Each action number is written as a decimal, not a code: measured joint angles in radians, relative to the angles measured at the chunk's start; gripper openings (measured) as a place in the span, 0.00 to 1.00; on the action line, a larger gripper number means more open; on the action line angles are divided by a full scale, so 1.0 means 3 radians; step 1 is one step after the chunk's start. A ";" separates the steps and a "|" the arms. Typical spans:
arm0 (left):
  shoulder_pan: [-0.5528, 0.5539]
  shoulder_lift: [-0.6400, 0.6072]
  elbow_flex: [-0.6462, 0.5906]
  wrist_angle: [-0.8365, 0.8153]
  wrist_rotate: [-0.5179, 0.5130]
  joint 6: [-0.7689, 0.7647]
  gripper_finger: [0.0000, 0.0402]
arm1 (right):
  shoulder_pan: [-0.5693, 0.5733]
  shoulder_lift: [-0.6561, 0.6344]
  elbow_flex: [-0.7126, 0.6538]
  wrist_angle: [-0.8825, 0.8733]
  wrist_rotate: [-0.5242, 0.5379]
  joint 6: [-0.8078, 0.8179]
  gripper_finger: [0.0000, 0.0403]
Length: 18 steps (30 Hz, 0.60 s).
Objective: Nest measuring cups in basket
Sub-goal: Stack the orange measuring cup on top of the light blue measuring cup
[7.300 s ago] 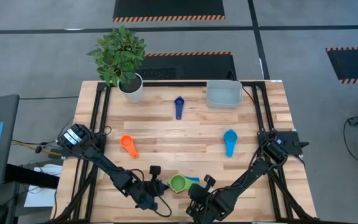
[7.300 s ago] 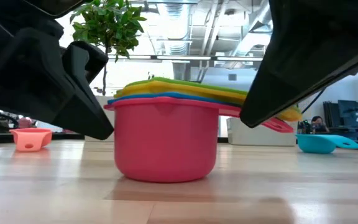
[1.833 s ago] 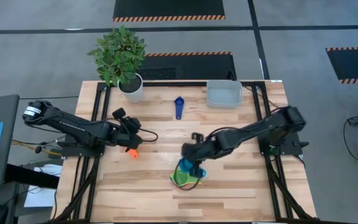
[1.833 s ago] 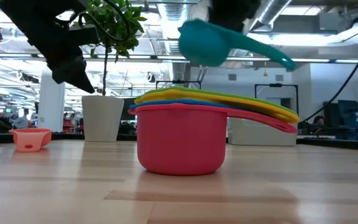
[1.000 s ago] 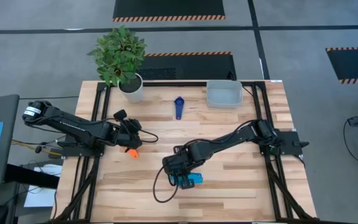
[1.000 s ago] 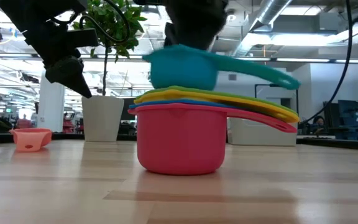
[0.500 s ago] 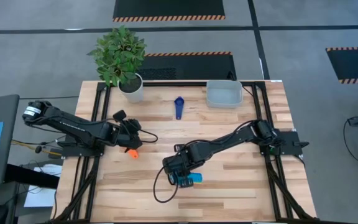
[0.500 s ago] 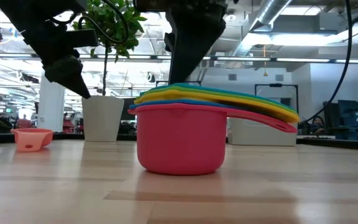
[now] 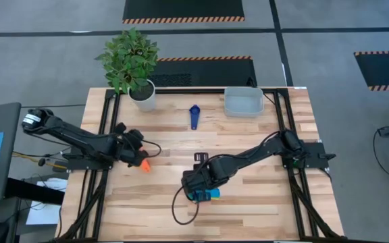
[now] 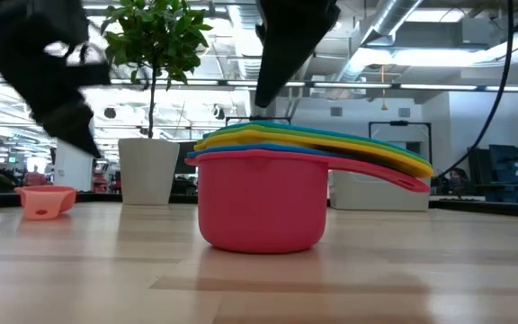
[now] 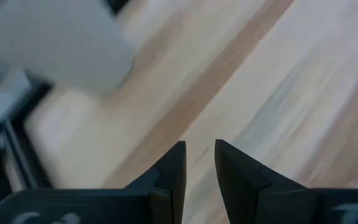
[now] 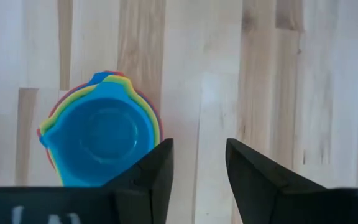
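A pale wood table (image 9: 262, 196) stands on a grey floor, with a plant (image 9: 130, 61) at one back corner and the basket (image 9: 242, 102) near the other. The right gripper (image 12: 197, 163) hangs above the stacked cups (image 12: 101, 138), jaws apart, holding nothing. The left gripper (image 11: 197, 163), empty, slightly parted, hovers by the orange cup (image 9: 142, 163).

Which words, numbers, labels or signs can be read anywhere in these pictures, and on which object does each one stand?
None can be read.
The nested cup stack, the orange cup, the dark blue cup and the basket show no print.
The pale marks on the left gripper's body in its wrist view are too blurred to read.
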State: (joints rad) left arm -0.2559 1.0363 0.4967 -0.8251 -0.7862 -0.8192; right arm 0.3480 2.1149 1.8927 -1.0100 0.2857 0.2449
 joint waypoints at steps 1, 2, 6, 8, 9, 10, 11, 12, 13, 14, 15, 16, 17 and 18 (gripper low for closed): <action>0.0039 -0.0083 -0.0061 -0.0031 0.0070 -0.0044 0.19 | 0.0010 -0.0005 0.0000 0.0001 0.0020 0.0021 0.41; 0.0080 -0.0176 -0.0120 -0.0032 0.0129 -0.0090 0.19 | 0.0013 -0.0007 0.0000 0.0003 0.0020 0.0044 0.41; 0.0242 -0.0428 -0.0246 0.0155 0.0525 -0.0057 0.19 | 0.0010 -0.0007 0.0000 0.0003 0.0022 0.0091 0.39; 0.0298 -0.0471 -0.0283 0.0226 0.0719 -0.0033 0.19 | 0.0008 -0.0007 0.0000 0.0002 0.0031 0.0145 0.39; 0.0311 -0.0474 -0.0321 0.0233 0.0751 -0.0066 0.19 | 0.0008 -0.0007 0.0000 0.0001 0.0031 0.0165 0.39; 0.0324 -0.0469 -0.0363 0.0227 0.0763 -0.0132 0.19 | 0.0010 -0.0007 0.0000 0.0001 0.0030 0.0180 0.38; 0.0344 -0.0454 -0.0399 0.0219 0.0771 -0.0201 0.19 | 0.0010 -0.0007 0.0000 0.0001 0.0030 0.0196 0.38; 0.0370 -0.0431 -0.0429 0.0220 0.0777 -0.0257 0.19 | 0.0012 -0.0007 0.0000 0.0001 0.0030 0.0205 0.38; 0.0391 -0.0401 -0.0456 0.0218 0.0798 -0.0294 0.19 | 0.0020 -0.0007 0.0000 0.0000 0.0030 0.0210 0.38; 0.0410 -0.0366 -0.0475 0.0200 0.0833 -0.0334 0.19 | 0.0027 -0.0007 0.0000 -0.0001 0.0030 0.0215 0.38; 0.0424 -0.0334 -0.0487 0.0166 0.0862 -0.0355 0.19 | 0.0036 -0.0007 0.0000 -0.0001 0.0031 0.0216 0.38; 0.0433 -0.0307 -0.0499 0.0154 0.0899 -0.0357 0.19 | 0.0042 -0.0007 0.0000 -0.0001 0.0030 0.0216 0.38; 0.0441 -0.0275 -0.0510 0.0176 0.0953 -0.0350 0.19 | 0.0048 -0.0007 0.0000 -0.0001 0.0029 0.0217 0.38; 0.0445 -0.0243 -0.0522 0.0210 0.1018 -0.0313 0.19 | 0.0057 -0.0007 0.0000 -0.0003 0.0030 0.0234 0.38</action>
State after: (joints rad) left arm -0.1223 0.9633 0.3401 -0.7621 -0.4807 -0.9132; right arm 0.3650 2.1128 1.8927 -1.0109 0.2947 0.3149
